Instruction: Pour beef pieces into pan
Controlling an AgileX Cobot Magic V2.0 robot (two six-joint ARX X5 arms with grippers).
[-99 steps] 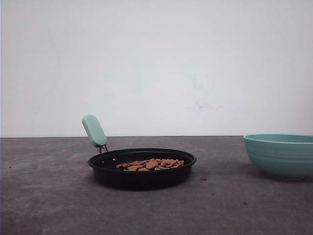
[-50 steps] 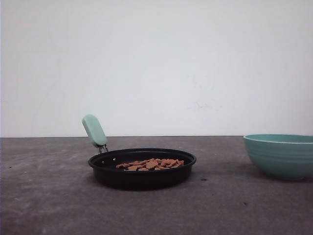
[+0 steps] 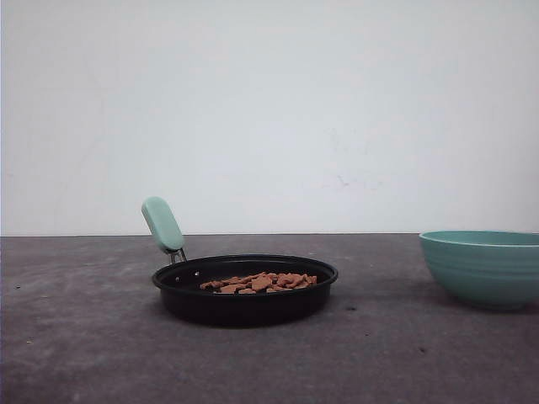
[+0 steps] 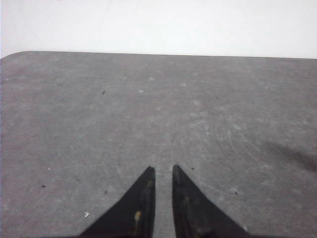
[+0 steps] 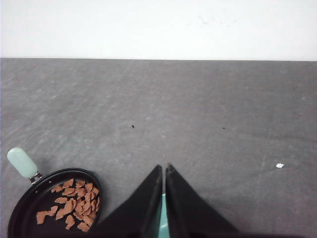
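Shallow round black frying pan (image 3: 244, 289) with mint-green handle (image 3: 162, 224), lower centre of front frame, flat on grey table (image 3: 84, 337). Small flat reddish-brown beef pieces (image 3: 259, 282) heaped inside pan, toward its right half. Handle angled up toward upper left. Ribbed teal bowl (image 3: 482, 267) at right edge of front frame, well apart from pan, upright.

Left gripper (image 4: 163, 171): black fingers nearly together, narrow gap at tips, nothing between, over bare table.

Right gripper (image 5: 164, 167): fingers closed tip to tip, empty; teal sliver visible beneath. Pan with beef at lower left of right wrist frame (image 5: 52, 206).
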